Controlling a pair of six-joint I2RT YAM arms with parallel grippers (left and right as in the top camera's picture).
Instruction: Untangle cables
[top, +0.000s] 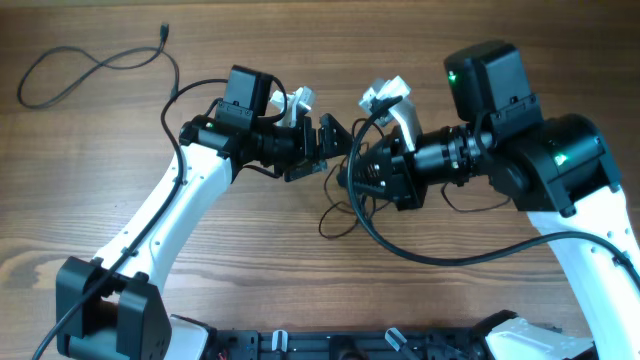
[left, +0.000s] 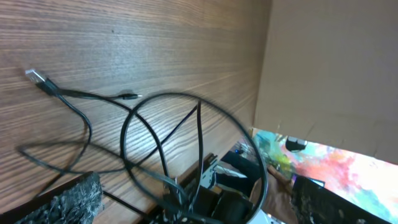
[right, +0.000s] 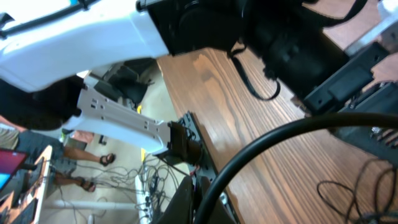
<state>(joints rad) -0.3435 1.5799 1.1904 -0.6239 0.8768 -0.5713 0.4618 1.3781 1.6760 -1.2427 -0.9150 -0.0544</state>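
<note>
Overhead, the left arm (top: 190, 190) and right arm (top: 560, 170) meet nose to nose over the middle of the worktop (top: 90, 200). Tangled cables (top: 340, 208) lie just beneath them, and a stray cable (top: 163, 36) is looped far off at the corner. The left wrist view alone shows the left jaws spread wide, with the loops between them. In the right wrist view the right jaws are pressed together; I cannot tell whether they pinch a strand.
</note>
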